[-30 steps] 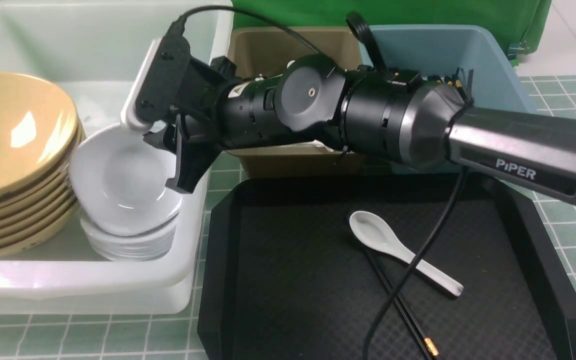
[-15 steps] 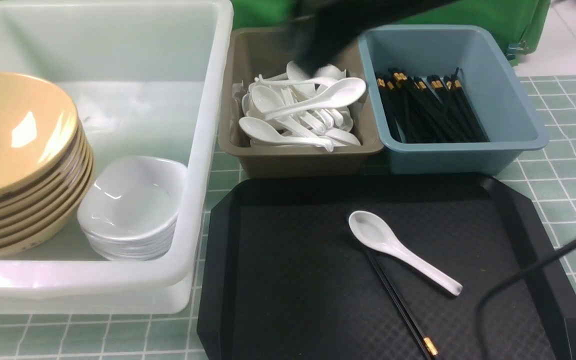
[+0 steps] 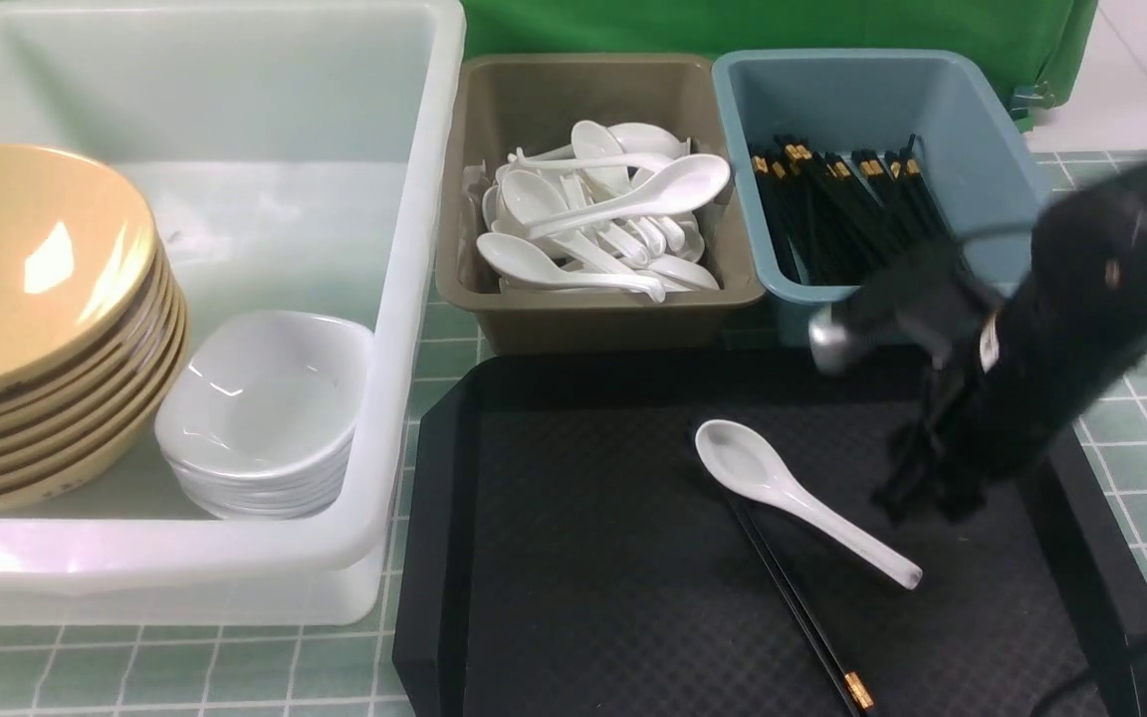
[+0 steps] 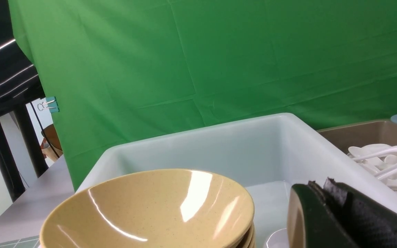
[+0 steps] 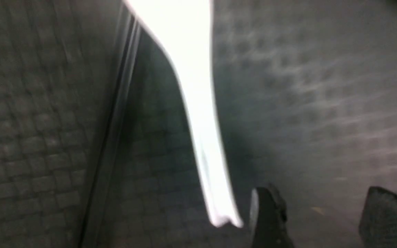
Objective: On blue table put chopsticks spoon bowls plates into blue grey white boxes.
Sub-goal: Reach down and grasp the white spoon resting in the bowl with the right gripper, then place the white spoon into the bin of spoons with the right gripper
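A white spoon lies on the black tray, its bowl end lying over a pair of black chopsticks. My right gripper, blurred by motion, hangs just right of the spoon's handle. In the right wrist view my right gripper is open and empty, with the spoon handle and chopsticks beside it. Yellow bowls and small white bowls sit stacked in the white box. My left gripper is shut on nothing, beside the yellow bowls.
A grey-brown box holds several white spoons. The blue box to its right holds several black chopsticks. Both stand right behind the tray. Green tiled table shows around the tray, and a green cloth hangs at the back.
My right arm has left the small white bowl on its stack in the white box, swung right across the boxes and come down over the tray beside the spoon.
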